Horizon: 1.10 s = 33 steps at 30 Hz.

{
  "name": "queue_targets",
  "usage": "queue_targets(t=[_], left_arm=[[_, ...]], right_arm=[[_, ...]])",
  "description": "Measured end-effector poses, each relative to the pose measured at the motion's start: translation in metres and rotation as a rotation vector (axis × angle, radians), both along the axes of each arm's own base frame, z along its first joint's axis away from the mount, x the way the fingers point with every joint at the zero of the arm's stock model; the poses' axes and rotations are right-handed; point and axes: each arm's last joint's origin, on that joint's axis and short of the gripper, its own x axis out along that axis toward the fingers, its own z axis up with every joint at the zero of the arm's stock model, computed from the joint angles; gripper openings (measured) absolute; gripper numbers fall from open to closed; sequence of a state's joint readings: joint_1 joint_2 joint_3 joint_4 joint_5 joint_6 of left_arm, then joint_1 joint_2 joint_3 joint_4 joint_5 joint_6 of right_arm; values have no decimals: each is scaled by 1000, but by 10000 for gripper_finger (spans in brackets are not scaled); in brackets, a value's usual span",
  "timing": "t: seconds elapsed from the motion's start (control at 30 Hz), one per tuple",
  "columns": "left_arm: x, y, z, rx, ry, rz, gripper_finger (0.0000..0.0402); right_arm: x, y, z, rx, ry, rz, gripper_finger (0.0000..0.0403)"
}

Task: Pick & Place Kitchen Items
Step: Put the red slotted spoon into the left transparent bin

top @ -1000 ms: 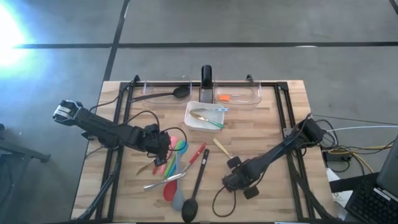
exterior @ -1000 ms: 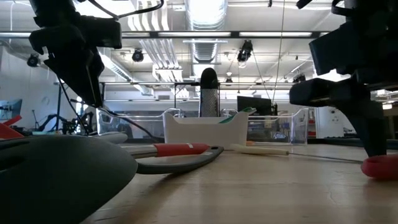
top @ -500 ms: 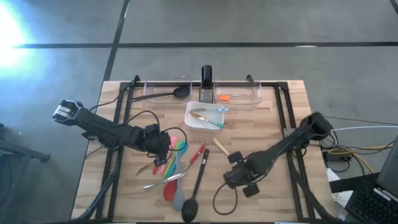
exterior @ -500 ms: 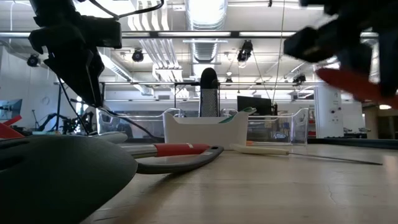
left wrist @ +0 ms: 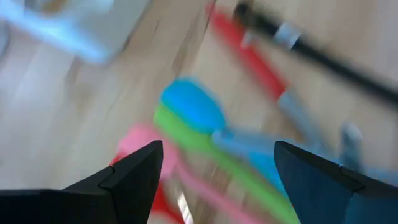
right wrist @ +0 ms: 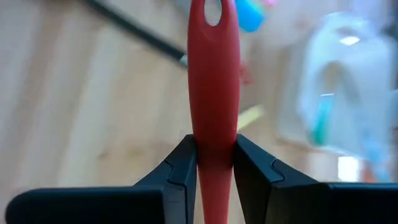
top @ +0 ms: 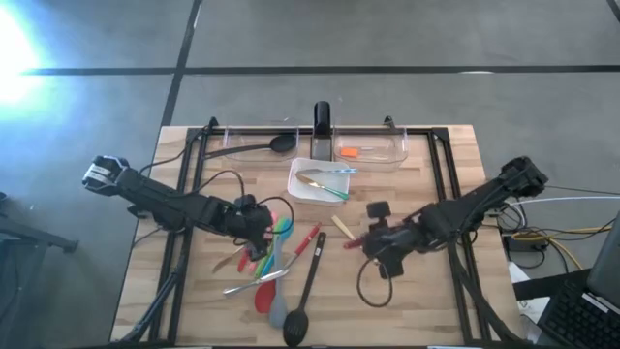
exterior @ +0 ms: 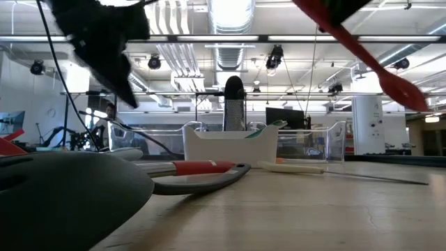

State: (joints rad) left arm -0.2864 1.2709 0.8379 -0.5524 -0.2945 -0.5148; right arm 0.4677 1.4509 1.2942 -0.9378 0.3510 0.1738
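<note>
Up it comes: the right gripper (right wrist: 211, 163), a second ago low at five o'clock, now carries the red utensil (right wrist: 213, 81) clamped, above counter (top: 426, 310) centre, heading toward twelve. Left gripper (left wrist: 214, 171) hangs spread over the colourful spoons (top: 274, 237) at nine o'clock.

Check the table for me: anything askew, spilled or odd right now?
Nothing spilled or damaged. The loose utensil pile lies criss-crossed under the open left gripper, as expected. The right gripper holds a red utensil by its handle, lifted clear of the table and tilted in the low view, not level.
</note>
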Motion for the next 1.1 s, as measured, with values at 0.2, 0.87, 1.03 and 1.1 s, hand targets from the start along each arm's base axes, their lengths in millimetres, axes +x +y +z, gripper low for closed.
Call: queue_targets(t=[0.2,0.87,1.03,1.1], left_arm=[[20,0,18,42,-255,-67,310],[77,-9,59,495,-1030,-300,310],[85,-14,68,471,-1189,-383,310],[89,-16,71,463,-1207,-401,309]], right_arm=[[2,-13,13,-30,-92,-23,70],[33,-33,35,-157,-382,13,70],[35,-33,38,-183,-411,25,70],[35,-32,38,-187,-418,30,70]])
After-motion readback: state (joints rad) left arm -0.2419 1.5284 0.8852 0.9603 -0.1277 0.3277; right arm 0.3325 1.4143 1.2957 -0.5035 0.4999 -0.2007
